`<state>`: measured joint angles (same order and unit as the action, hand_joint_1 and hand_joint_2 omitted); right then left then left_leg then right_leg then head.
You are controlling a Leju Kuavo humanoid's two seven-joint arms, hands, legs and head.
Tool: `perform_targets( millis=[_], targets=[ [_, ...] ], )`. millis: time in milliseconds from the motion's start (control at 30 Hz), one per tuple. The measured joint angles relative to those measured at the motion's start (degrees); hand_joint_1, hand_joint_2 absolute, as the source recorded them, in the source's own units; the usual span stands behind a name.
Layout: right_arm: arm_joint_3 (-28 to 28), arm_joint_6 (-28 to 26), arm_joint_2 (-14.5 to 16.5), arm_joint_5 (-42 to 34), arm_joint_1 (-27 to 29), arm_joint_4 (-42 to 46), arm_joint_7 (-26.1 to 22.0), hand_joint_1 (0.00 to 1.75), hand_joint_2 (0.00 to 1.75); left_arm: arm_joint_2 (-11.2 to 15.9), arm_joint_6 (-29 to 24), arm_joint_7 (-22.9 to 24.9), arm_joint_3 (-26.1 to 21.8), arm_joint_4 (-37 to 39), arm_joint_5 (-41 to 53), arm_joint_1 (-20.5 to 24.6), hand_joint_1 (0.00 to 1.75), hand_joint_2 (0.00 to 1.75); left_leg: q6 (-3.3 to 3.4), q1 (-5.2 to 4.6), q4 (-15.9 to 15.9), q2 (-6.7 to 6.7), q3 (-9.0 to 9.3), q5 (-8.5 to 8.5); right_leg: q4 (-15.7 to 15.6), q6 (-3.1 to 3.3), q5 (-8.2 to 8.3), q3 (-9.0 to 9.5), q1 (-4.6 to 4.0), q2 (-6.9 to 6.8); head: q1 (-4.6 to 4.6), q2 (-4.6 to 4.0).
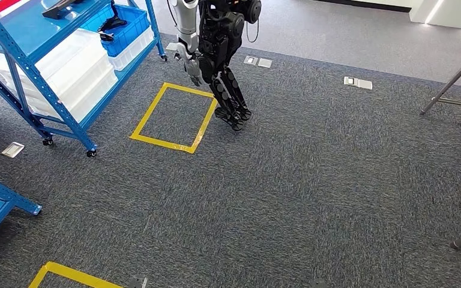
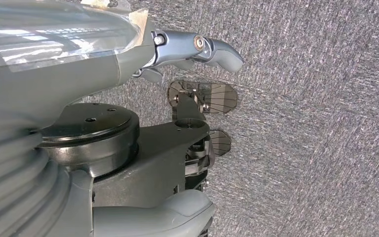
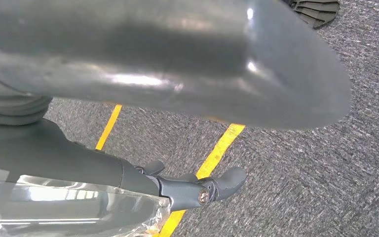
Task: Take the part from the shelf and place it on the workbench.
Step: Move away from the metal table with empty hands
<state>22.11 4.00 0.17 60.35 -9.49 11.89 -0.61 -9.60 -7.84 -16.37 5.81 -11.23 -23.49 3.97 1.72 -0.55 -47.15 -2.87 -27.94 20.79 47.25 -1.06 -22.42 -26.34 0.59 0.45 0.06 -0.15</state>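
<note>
Two jobs come first, to my eye: getting square to the shelf [image 1: 42,78] and getting close, since nothing can be lifted from where the robot [image 1: 219,54] stands, at the upper middle of the head view beside the yellow taped square [image 1: 174,117]; I'd have it step onto that square and face the blue frame in the upper left before raising an arm, keeping clear of the wheeled legs at the lower corner. Some dark pieces lie on the blue bin [image 1: 133,24] up there, and one of them is likely the part [image 1: 111,24], though I cannot tell which; none has been taken, and no workbench is to be made out.

Left hand [image 2: 197,49] hangs over grey carpet [image 2: 325,123] with its thumb stretched out and nothing against it; the cover hides most of its fingers, so I cannot tell how wide they lie. Right hand [image 3: 197,185] hangs over a yellow tape line [image 3: 217,148], thumb and fingertips loosely apart, holding nothing and touching nothing.
</note>
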Motion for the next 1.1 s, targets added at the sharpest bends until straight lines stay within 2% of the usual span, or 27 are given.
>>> perform_targets(
  millis=[333,467,600,800,1067,1100],
  targets=[
    [0.3,0.0,0.0,0.1,-0.1,0.0,0.0,0.00,0.00,0.0,0.0,0.0,0.0,0.0,0.0,0.0,0.00,1.75,0.00,0.00,0.0,0.00,0.00,0.00,0.0,0.00,0.00,-0.01,0.00,0.00,0.01,0.00],
    [0.3,0.0,0.0,0.1,-0.1,0.0,0.0,0.00,0.00,0.0,0.0,0.0,0.0,0.0,0.0,0.0,0.00,0.00,0.00,0.00,0.0,0.00,0.00,0.00,0.0,0.00,0.00,0.00,0.00,0.00,0.00,0.00],
    [0.3,0.0,0.0,0.3,-0.1,0.0,0.0,0.00,0.00,0.0,0.1,0.0,0.0,0.0,0.0,0.0,0.00,0.00,0.03,0.00,-0.6,0.00,-0.41,0.21,0.5,-0.07,-0.14,-0.33,0.02,0.00,-0.01,0.00],
    [0.3,0.0,0.0,0.9,-0.1,0.0,0.0,0.00,0.00,0.0,0.4,0.0,0.0,0.0,0.0,0.0,0.00,0.00,0.27,-0.02,-3.6,-0.01,-1.99,1.57,3.0,-0.39,-1.29,-1.68,0.02,0.00,-0.02,0.00],
    [0.3,0.0,0.1,0.9,-0.1,0.0,0.0,0.00,0.00,0.1,0.5,0.0,0.0,0.0,0.1,0.0,0.00,0.00,1.40,-0.01,-5.5,-0.13,-2.87,2.52,4.4,-1.31,-2.25,-2.22,0.06,-0.06,0.00,0.00],
    [0.3,0.0,0.1,1.0,-0.2,0.0,0.0,0.00,0.00,0.1,0.5,0.0,0.0,-0.1,0.1,0.0,0.00,0.00,1.64,0.09,-5.4,-0.21,-2.79,2.41,5.5,-1.32,-2.90,-2.63,0.06,-0.10,0.02,0.00]
  ],
)
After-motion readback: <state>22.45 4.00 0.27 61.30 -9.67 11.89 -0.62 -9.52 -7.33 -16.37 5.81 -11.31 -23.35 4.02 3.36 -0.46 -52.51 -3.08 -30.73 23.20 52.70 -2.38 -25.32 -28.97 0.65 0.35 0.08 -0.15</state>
